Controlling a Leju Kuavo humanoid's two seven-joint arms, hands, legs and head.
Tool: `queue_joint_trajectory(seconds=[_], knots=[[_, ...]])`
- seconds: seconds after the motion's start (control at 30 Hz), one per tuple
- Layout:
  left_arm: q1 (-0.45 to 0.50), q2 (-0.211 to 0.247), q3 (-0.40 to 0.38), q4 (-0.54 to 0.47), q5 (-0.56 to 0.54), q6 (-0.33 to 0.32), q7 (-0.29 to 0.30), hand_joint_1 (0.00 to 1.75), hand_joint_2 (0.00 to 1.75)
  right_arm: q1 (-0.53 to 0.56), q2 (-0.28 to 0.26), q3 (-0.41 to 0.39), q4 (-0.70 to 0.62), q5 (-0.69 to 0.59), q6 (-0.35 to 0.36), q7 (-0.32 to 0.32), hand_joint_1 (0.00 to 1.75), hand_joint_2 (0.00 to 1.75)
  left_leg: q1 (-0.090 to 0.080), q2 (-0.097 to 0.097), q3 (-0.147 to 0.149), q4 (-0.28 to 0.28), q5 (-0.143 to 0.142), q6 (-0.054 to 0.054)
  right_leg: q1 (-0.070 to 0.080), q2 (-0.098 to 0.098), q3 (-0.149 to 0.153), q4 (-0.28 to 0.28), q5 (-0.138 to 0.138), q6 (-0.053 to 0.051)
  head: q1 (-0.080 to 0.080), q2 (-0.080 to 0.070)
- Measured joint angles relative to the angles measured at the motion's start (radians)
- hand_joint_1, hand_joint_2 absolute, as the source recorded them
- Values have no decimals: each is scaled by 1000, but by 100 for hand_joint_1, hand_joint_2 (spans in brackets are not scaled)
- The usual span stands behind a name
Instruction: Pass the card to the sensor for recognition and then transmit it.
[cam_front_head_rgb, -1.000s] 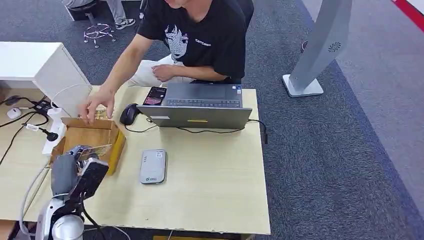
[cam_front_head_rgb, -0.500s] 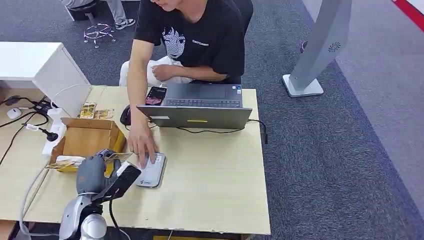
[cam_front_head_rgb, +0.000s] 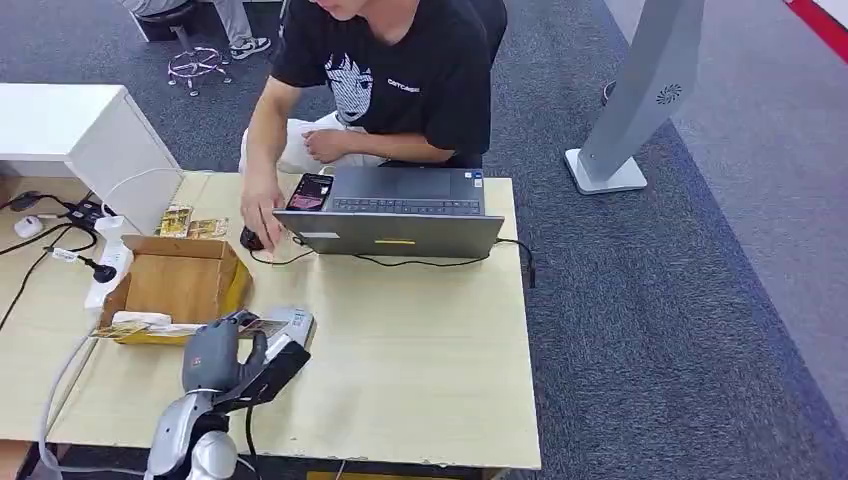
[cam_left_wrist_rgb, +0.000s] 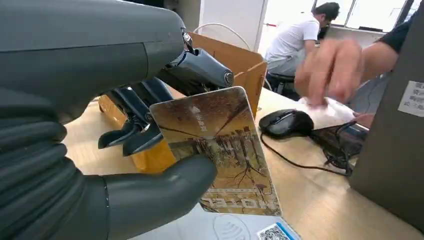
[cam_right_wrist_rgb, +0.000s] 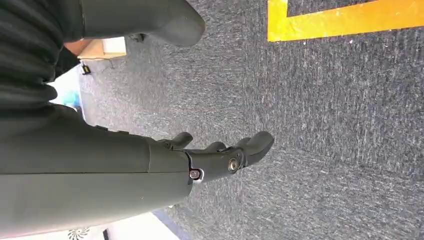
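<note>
Over the sensor (cam_front_head_rgb: 292, 322), left hand (cam_front_head_rgb: 222, 352) pinches the card (cam_left_wrist_rgb: 220, 150).

brown hotel card (cam_left_wrist_rgb: 220, 150) held just above grey sensor (cam_left_wrist_rgb: 230, 230)

office | desk (cam_front_head_rgb: 430, 340) | laptop (cam_front_head_rgb: 400, 215) | grey carpet (cam_front_head_rgb: 650, 300)

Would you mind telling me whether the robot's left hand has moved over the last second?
Yes. The left hand, holding the card, has moved rightward away from the cardboard box to the card reader.
</note>
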Motion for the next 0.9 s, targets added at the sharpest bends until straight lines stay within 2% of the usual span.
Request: queue_joint_trajectory(seconds=[0.23, 0.6, 0.9], knots=[[0, 0, -2, 29, -17, 6, 22, 175, 175, 0, 5, -3, 1, 12, 1, 5, 0, 175, 0, 0, 0, 0, 0, 0, 0, 0, 0, 0, 0, 0, 0, 0], [-16, 6, -2, 83, -178, 23, 123, 175, 175, 0, 15, -25, 2, 50, 13, 5, 0, 175, 0, 0, 1, 0, 0, 0, 0, -1, 1, 0, 0, 0, 0, 0], [-38, 8, 10, 125, -217, 49, 133, 175, 175, 0, 17, -43, 2, 72, 13, 9, 0, 175, 0, 0, 4, 0, 0, 0, -1, -1, 5, 0, 0, 0, 0, 0]])
